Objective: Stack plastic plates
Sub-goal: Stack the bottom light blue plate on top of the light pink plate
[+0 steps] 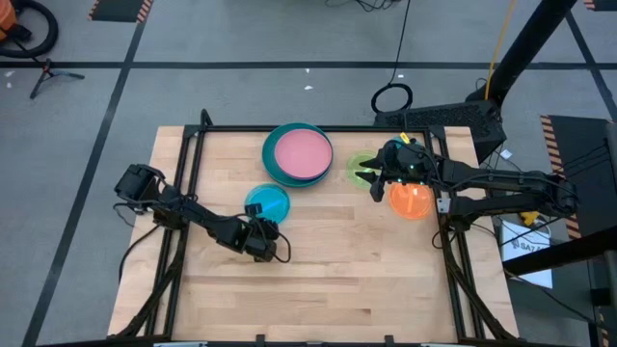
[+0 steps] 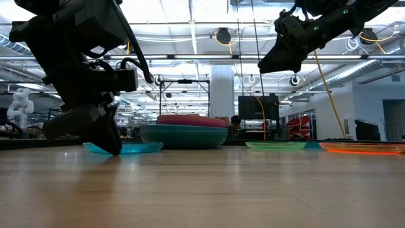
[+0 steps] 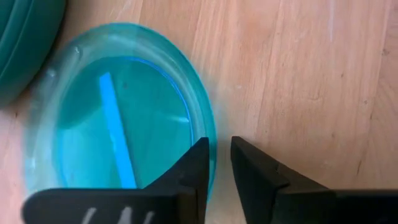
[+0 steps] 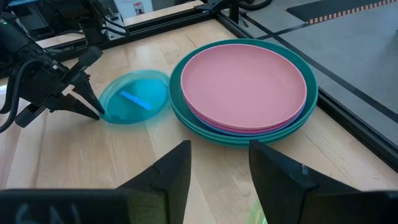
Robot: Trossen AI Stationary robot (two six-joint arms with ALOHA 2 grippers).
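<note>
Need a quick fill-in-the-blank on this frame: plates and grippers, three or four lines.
1. The top plate of the big stack is pale ____.
2. The left gripper is at the rim of the ____ plate.
3. The right gripper hovers above the table with its fingers ____.
4. The orange plate lies beside the ____ plate.

Missing words: pink; cyan; open; green

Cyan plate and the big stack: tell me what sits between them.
Nothing. In the right wrist view only bare wood separates the cyan plate from the stack of large plates; the left gripper is at the cyan plate's opposite edge.
</note>
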